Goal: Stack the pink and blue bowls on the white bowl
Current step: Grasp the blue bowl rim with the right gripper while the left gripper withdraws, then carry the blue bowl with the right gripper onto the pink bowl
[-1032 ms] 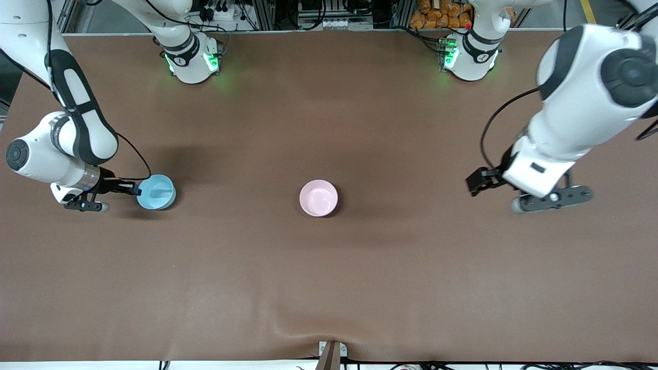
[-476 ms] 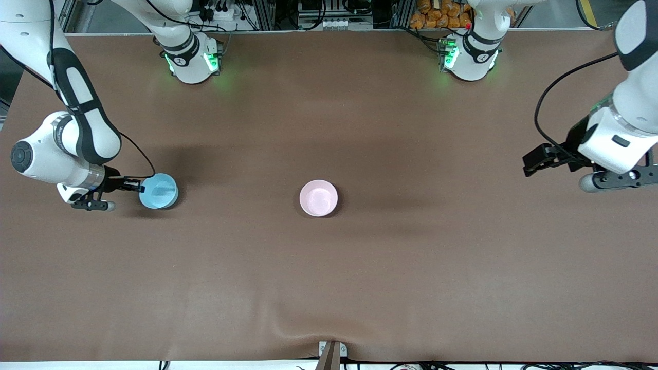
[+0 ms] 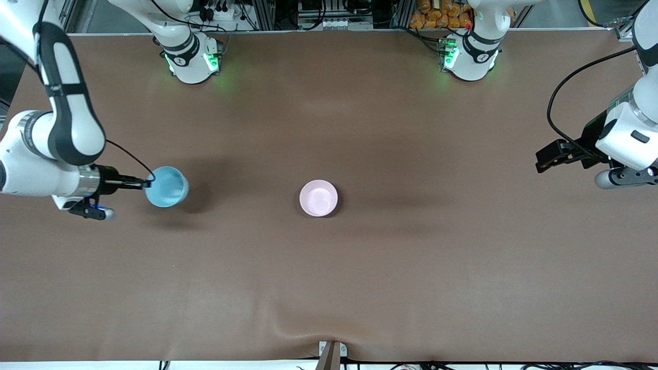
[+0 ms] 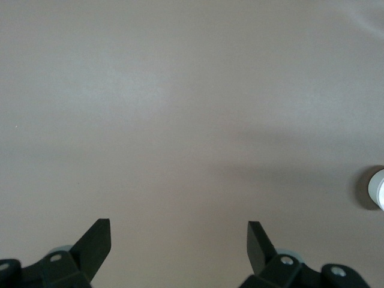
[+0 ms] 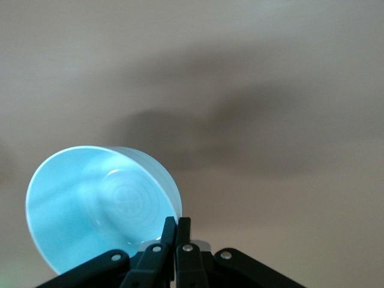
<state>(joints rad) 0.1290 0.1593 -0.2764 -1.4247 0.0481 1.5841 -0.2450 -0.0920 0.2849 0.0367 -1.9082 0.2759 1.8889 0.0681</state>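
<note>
A matte brown table [image 3: 360, 267] with a soft ripple at its lower edge fills the front view. Two white arms reach in. The left gripper [image 3: 546, 163], at the frame's right edge, waits over bare table with its jaws spread wide and empty. The right gripper [image 3: 146, 183], at the frame's left, is clamped on the rim of the smooth, round blue bowl [image 3: 166, 186], lifted and tilted above its shadow, empty inside. One pale pink bowl [image 3: 318, 198] sits upright at frame centre with another bowl's rim showing beneath it.
</note>
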